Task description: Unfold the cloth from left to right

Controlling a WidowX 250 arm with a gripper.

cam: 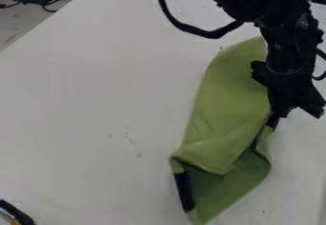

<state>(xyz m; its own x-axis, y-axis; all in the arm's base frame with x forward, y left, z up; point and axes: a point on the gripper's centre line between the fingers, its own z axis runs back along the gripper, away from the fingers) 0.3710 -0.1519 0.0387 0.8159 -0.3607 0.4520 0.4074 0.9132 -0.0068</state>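
Hanging mostly frame-left of jaws, draped over a finger | green cloth (232,95) | jaws' state: cannot tell

From here, the arm (286,43) runs out past the top edge; it and the gripper (290,108) hide part of the green cloth (229,105) along its right side. The bottom edge crops the cloth's lowest tip. Some dark thing (17,213), lower left, is cut off too; I can't make it out.
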